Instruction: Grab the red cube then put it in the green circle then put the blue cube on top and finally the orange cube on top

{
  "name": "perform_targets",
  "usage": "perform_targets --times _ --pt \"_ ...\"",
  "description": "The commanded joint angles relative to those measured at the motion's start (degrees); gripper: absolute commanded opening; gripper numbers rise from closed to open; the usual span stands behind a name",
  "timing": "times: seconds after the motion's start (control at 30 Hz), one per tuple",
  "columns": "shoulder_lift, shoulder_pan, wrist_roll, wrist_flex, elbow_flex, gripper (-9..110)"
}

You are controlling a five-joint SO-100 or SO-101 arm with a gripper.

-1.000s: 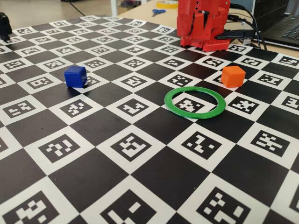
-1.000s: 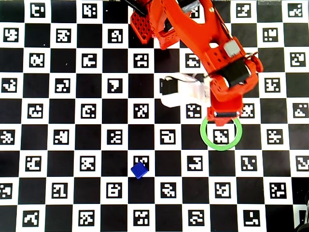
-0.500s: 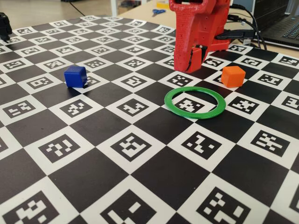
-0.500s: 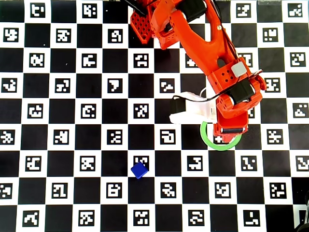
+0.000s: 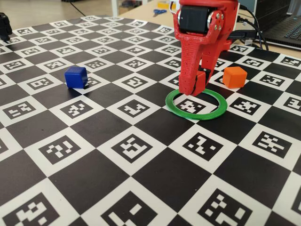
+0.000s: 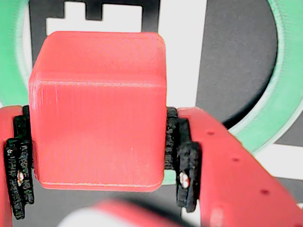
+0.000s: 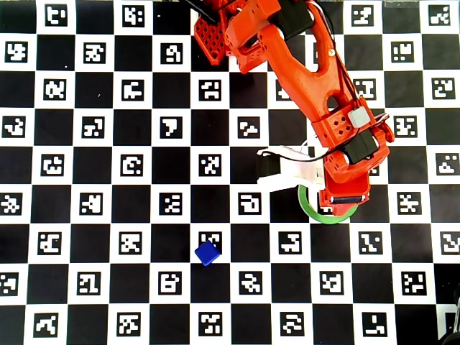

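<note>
My red gripper (image 5: 194,88) hangs low over the green circle (image 5: 197,116), fingers pointing down. In the wrist view the gripper (image 6: 97,142) is shut on the red cube (image 6: 99,94), with a black pad (image 6: 182,156) pressed on each side. The green circle (image 6: 284,71) curves around behind the cube there. The blue cube (image 5: 76,76) sits at the left of the board and the orange cube (image 5: 234,76) just right of the gripper. From overhead, the gripper (image 7: 339,203) covers most of the green circle (image 7: 332,220), the blue cube (image 7: 208,253) lies lower left, and the orange cube is hidden.
A checkerboard mat (image 5: 117,188) with marker squares covers the table. The arm's base (image 7: 215,36) stands at the mat's top edge in the overhead view. Cables and a laptop (image 5: 287,28) lie beyond the mat at the back right.
The arm has moved a little forward and down. The gripper now sits low over the green circle instead of behind it.
</note>
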Motion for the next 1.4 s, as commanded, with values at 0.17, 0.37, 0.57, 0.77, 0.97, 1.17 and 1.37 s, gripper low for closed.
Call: perform_targets --times 0.17,0.37,0.57,0.77,0.97,1.17,1.37 --pt "0.5 -1.2 1.7 -1.0 -0.4 -1" --pt "-0.4 -1.7 1.1 -1.1 0.6 -1" --pt "-0.8 -1.5 1.1 -2.5 1.8 -1" --pt "-1.2 -1.5 1.1 -3.4 2.0 -1" --pt "-1.7 -1.5 1.0 -3.6 2.2 0" --pt "-1.7 -1.8 1.2 -2.4 2.3 13" --pt "-1.4 -2.5 -0.5 -1.6 2.3 27"
